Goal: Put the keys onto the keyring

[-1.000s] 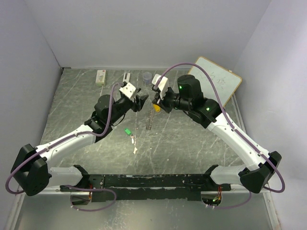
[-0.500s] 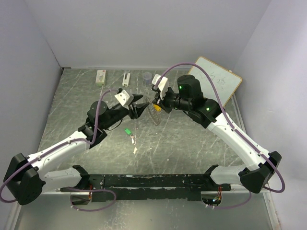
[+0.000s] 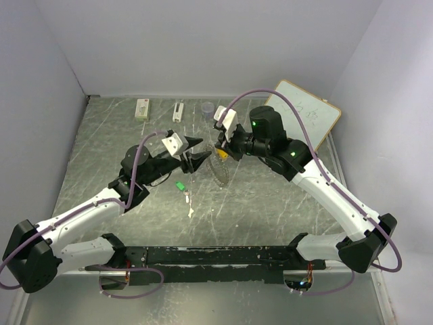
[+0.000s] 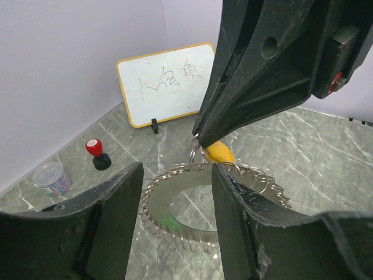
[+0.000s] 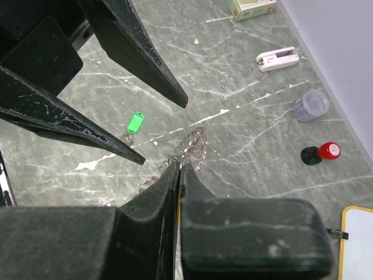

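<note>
Right claw (image 5: 179,169) clamps yellow key (image 4: 219,153) at the keyring (image 4: 154,204), seemingly threaded; left claw (image 3: 201,149) apart; green key (image 3: 180,185) waits on desk (image 3: 270,196)

Yellow key (image 4: 220,153) beside keyring (image 4: 154,201) (green key (image 5: 134,123) apart).

1. Whiteboard (image 3: 306,112): yellow frame, handwritten marks, propped against the far right wall.
2. Red-capped black knob (image 5: 320,153): upright on the grey marbled table (image 3: 270,203).
3. Small clear cup (image 5: 310,105): coloured contents, near the knob.
4. White stapler-like item (image 5: 278,58): near the far edge, beside the cup.
5. Small box (image 3: 142,109): near the far edge, left of the white item.
</note>
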Controlling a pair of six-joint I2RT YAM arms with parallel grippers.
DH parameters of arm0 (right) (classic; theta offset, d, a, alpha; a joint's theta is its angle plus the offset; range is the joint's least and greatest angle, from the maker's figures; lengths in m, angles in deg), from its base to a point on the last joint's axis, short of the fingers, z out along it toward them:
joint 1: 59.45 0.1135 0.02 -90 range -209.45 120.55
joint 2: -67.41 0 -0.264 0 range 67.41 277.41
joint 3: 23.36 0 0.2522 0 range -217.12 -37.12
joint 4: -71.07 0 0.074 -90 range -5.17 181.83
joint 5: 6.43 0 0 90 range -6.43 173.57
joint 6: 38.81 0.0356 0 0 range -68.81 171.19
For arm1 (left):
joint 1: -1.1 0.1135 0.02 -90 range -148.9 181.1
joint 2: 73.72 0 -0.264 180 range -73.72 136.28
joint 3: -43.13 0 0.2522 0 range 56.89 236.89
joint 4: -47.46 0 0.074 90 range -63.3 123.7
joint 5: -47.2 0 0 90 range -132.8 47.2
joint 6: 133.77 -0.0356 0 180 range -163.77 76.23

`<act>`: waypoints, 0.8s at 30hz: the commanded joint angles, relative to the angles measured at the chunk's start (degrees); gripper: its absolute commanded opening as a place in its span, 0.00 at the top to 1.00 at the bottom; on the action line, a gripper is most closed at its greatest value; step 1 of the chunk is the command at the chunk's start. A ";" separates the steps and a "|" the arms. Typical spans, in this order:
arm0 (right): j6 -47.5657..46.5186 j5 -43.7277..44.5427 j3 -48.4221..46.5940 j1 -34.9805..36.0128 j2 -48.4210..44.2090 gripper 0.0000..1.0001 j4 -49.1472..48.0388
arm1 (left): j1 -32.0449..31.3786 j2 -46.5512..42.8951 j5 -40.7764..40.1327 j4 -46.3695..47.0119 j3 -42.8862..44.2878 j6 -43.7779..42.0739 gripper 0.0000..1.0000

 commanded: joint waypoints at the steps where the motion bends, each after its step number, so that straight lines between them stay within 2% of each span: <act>1: -0.36 -0.98 -1.98 -0.14 0.17 1.00 -0.71 | 0.07 0.46 3.20 1.02 0.15 -1.90 0.39; 13: -0.87 -1.62 -2.22 -0.15 0.30 1.00 -0.37 | 0.11 4.87 4.20 0.24 3.03 -3.82 0.44; 24: -1.19 -2.19 -1.74 -0.17 -0.18 1.00 -0.34 | 0.06 5.15 4.39 2.39 2.62 -5.44 0.50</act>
